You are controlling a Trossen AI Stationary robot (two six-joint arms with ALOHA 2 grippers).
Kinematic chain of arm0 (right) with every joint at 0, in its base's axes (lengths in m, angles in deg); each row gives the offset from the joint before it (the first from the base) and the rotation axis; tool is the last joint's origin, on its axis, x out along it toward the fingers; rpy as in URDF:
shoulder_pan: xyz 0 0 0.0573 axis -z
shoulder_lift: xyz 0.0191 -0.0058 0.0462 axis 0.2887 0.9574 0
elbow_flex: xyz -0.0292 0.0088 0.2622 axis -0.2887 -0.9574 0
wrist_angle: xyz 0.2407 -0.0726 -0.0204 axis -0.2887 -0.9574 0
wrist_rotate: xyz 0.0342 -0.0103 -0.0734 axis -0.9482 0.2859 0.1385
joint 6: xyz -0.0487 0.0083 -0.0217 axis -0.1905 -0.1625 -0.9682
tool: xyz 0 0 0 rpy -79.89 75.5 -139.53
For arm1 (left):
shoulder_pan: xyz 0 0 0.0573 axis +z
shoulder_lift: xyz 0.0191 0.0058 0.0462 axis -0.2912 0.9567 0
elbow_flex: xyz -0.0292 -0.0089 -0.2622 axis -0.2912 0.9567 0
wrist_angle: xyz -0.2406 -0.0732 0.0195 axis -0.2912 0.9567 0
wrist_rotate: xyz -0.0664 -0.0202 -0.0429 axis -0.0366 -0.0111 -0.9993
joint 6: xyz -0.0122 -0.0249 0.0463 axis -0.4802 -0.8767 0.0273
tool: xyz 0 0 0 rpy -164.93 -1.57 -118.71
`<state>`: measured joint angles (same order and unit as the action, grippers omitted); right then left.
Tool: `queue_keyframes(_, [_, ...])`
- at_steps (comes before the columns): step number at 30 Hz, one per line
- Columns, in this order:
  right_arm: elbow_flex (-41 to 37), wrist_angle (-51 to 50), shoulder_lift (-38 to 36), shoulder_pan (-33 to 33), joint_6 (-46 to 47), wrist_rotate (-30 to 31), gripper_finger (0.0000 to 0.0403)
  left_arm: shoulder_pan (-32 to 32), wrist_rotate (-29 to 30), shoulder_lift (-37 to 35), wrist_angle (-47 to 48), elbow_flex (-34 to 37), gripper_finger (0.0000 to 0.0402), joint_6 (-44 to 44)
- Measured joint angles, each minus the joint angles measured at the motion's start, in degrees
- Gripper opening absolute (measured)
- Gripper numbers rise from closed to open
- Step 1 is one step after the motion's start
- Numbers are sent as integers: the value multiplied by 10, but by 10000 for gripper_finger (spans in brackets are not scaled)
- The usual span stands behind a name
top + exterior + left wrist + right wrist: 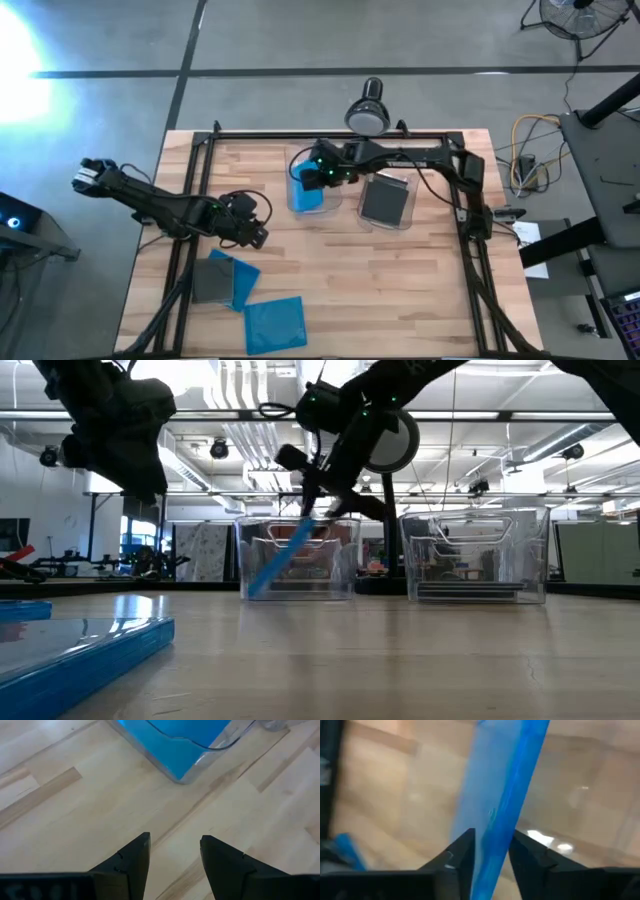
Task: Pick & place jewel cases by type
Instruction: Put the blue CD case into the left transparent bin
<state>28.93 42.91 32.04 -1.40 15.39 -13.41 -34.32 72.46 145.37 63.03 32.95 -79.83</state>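
Observation:
A translucent blue jewel case (281, 560) stands slanted inside the left clear bin (345, 565), and my right gripper (492, 852) is over that bin (312, 178), shut on the case's upper end. The right clear bin (475, 560) holds a dark case (383, 203) lying flat. Near the table's front left lie a grey case (210, 282) resting on a blue one (243, 283), and another blue case (275, 322) flat on the wood. My left gripper (175, 855) hangs open over bare table (255, 235), between the bins and these loose cases. My right gripper has the blue case's upper end (495, 835) between its two fingers, and the case fills the gap. The fingers slant down from above into the left bin. The case leans at a slant below them, its lower end (254, 590) down at the bin's floor.
A black rail frame (330, 137) runs round the table top. A round lamp head (367, 112) stands at the far edge behind the bins. Bare wood (400, 290) lies on the table's near right side.

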Motion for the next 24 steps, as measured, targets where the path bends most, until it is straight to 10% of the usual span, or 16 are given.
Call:
queue_keyframes(9, [95,-164,-55,-73,-169,131,212,-1,-37,0,-3,0,155,44])
queue_keyframes(15, [72,-203,-91,-164,-245,-111,229,-52,-232,0,-113,11,155,223])
queue_keyframes(24, [-38,-68,-87,-259,-243,-118,220,-185,-276,99,-351,54,155,245])
